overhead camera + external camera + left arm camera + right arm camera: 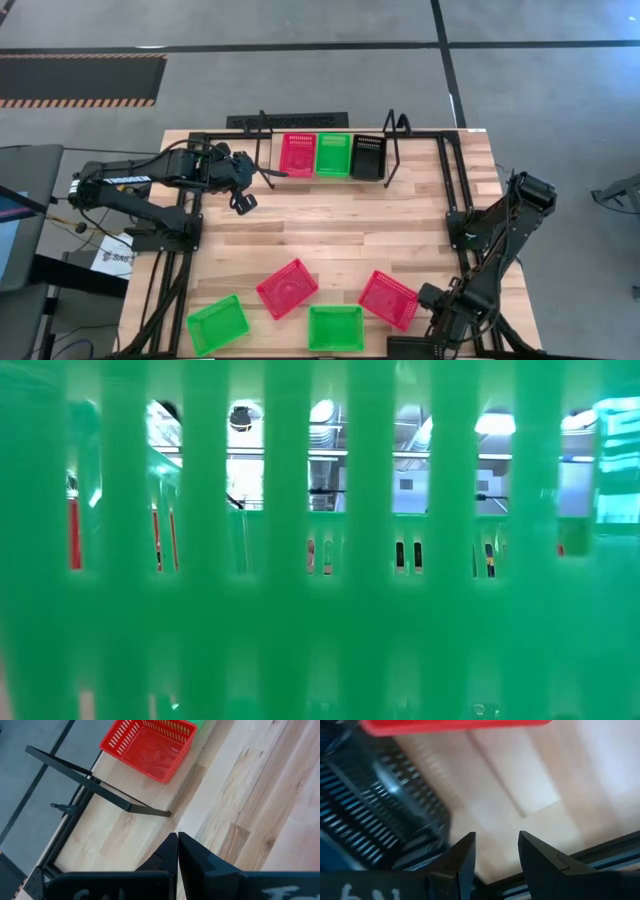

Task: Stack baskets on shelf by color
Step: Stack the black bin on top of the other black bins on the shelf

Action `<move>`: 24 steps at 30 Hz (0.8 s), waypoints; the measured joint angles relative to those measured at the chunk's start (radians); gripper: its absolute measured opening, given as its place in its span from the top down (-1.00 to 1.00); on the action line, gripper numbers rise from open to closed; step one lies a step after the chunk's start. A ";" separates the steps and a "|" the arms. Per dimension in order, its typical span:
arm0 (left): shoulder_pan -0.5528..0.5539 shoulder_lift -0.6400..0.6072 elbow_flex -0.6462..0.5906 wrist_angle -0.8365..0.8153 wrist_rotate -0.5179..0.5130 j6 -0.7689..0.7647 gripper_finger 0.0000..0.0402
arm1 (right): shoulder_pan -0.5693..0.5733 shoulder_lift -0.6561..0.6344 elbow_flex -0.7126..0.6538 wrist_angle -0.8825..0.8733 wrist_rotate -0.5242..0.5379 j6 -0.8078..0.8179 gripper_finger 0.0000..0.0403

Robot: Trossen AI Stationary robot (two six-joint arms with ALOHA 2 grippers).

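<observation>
At twelve o'clock on shelf (pixel 335 178): red, green, black baskets. Five loose baskets (pixel 287 288) at six. Left gripper (pixel 243 201) together, empty; right gripper (pixel 496 851) apart, empty. Next, probably: picking another.

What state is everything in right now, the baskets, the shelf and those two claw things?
Shelf: holds three baskets side by side.
Red basket on shelf: upright, leftmost.
Green basket on shelf: middle.
Black basket on shelf: rightmost.
Two loose red baskets: on the table, tilted askew.
Two loose green baskets: on the table's near edge.
Loose black basket: on the table's near edge.
Left gripper: shut, empty, near the shelf.
Right gripper: open, empty, low at the table's corner.
</observation>
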 joint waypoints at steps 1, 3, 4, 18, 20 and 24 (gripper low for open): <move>0.000 0.000 0.000 0.000 0.000 0.000 1.00 | -0.004 0.000 0.000 0.015 -0.018 0.000 0.18; 0.000 0.000 0.000 0.000 0.000 -0.001 1.00 | -0.015 0.000 0.000 0.043 -0.058 -0.002 0.18; 0.000 0.000 0.000 0.000 0.000 -0.006 1.00 | -0.021 0.000 0.002 0.055 -0.077 -0.009 0.18; 0.000 0.000 0.000 0.000 -0.001 -0.029 1.00 | -0.069 0.018 0.083 0.097 0.037 -0.172 0.16; 0.000 0.000 0.000 0.000 -0.001 -0.029 1.00 | -0.066 0.035 0.082 0.096 0.045 -0.184 0.15; 0.000 0.000 0.000 -0.001 -0.001 -0.029 1.00 | -0.056 0.068 0.082 0.106 0.052 -0.198 0.14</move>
